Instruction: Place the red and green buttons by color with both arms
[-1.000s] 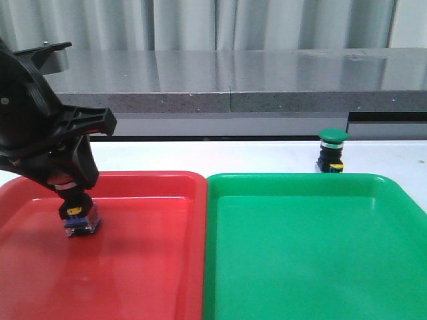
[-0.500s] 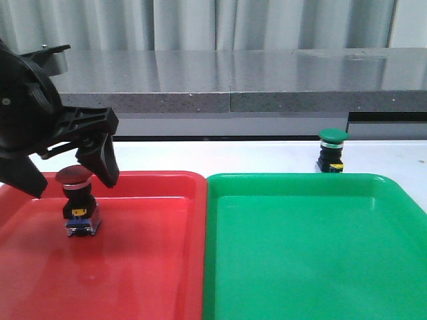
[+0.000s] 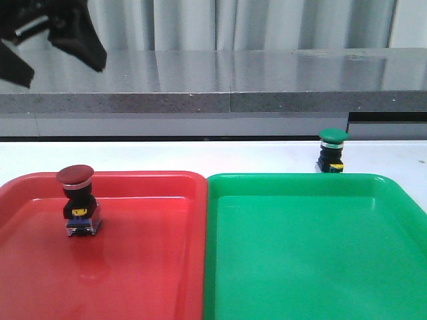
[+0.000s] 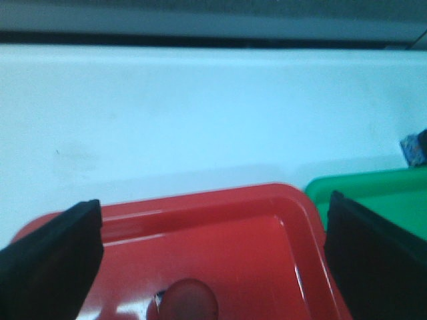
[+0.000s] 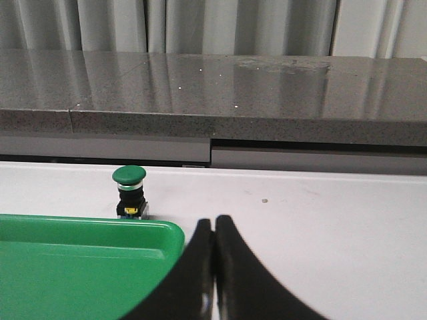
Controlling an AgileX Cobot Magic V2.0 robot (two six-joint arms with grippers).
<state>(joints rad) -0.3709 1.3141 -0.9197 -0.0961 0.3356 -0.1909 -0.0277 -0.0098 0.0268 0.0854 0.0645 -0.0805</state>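
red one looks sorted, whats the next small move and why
Probably open the right gripper and reach toward the green button: it stands on the table behind the green tray, while the red button already sits in the red tray.

**Robot body: visible surfaces**

Left gripper (image 3: 53, 41): matt black throughout; two broad, wedge-shaped fingers (image 4: 50, 257) with flat faces and squared tips, edges slightly rounded; front view shows only dark angular silhouettes, no markings legible; right gripper (image 5: 214, 267): same black finish; two slim fingers (image 5: 190, 280) curving to fine tips, smooth, faintly glossy; screws, cables and labels cannot be made out.
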